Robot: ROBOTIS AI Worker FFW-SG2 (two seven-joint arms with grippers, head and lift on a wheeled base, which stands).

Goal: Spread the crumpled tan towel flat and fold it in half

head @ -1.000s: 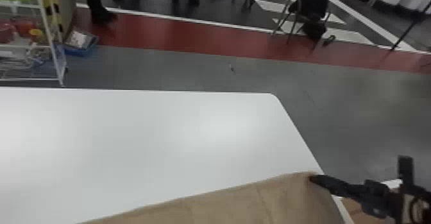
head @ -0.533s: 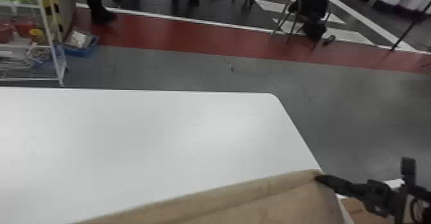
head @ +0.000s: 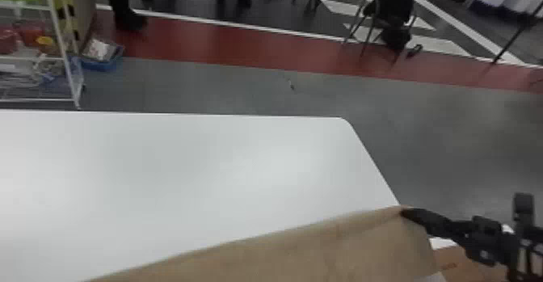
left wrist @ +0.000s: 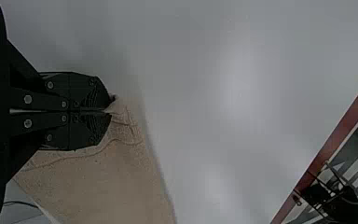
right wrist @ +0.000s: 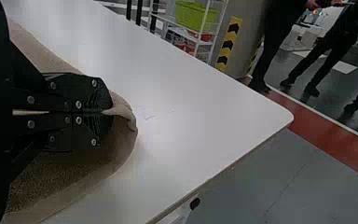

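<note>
Head view, one right gripper (head: 405, 212), one towel (head: 299, 253) pinched

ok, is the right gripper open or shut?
Shut: the right gripper has its fingertips together on a bunched bit of the towel.

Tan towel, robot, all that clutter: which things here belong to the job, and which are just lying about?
Part of the job:
- tan towel
- left gripper and right gripper, both shut on it
- white table underneath

Just about:
- wire rack
- green basket
- blue tray
</note>
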